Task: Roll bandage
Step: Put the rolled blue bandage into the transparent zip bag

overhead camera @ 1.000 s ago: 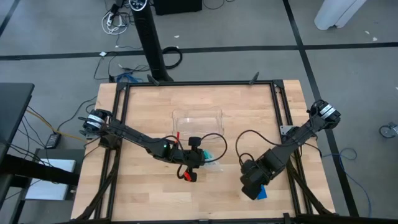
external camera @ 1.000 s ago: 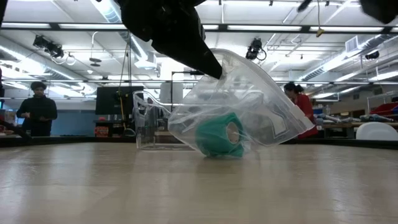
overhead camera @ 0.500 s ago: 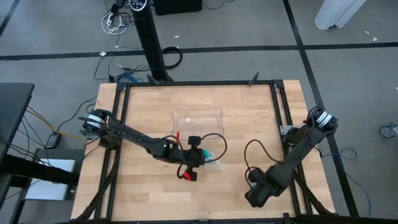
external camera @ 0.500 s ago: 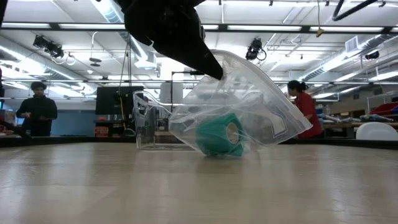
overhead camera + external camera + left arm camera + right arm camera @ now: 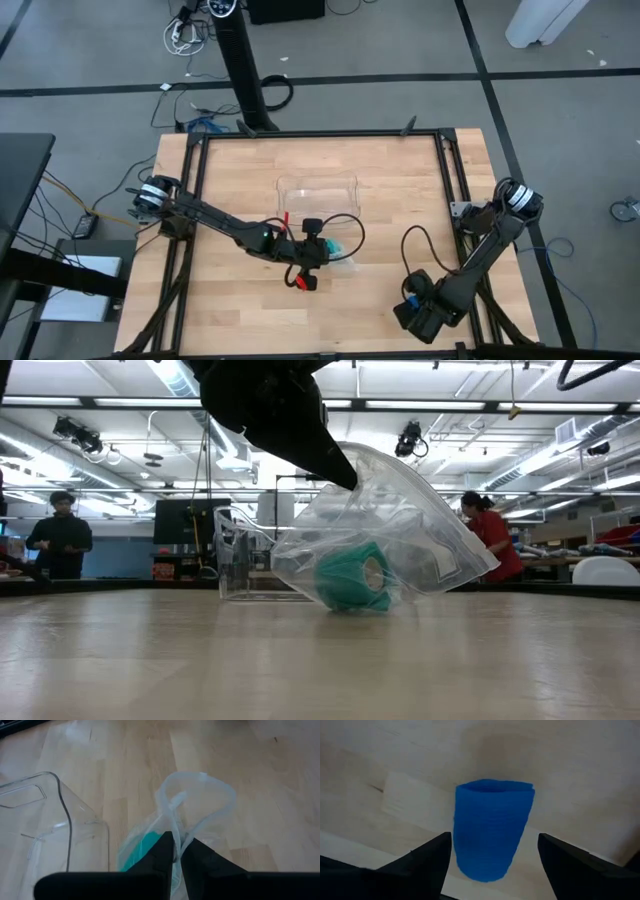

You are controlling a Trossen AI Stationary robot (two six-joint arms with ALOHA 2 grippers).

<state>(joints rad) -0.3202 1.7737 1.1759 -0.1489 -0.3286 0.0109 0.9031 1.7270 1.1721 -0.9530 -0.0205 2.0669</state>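
- My right end effector (image 5: pixel 492 855) is down at about 5 o'clock on the worktop (image 5: pixel 400 180), near the front edge, fingers spread wide with the bandage (image 5: pixel 492 827) standing between them as a compact blue roll. Nothing is clamped on it as far as I can see.
- Main worry: the roll stands on end with air on both sides of it. If I close off-centre, one finger hits first and just tips it or shoves it along the wood. It's soft fabric, so it'll probably squash and spring instead of seating cleanly.
- Second worry: it looks close to the front edge in the high view. A nudge toward 6 o'clock might send it off the worktop. Can't tell how much margin I really have.
- Also can't see whether a loose tail is hanging off the far side of the roll. If there is one, lifting could let it unwind.
- Left end effector (image 5: pixel 176 851) is near the middle of the worktop, pinched shut on the rim of a clear plastic bag (image 5: pixel 400 530) with a teal roll (image 5: pixel 352 577) inside, just at 6 o'clock of the clear tray (image 5: pixel 317 190). The bag is thin and slippery, so I reckon that pinch could slide off if the arm moves.
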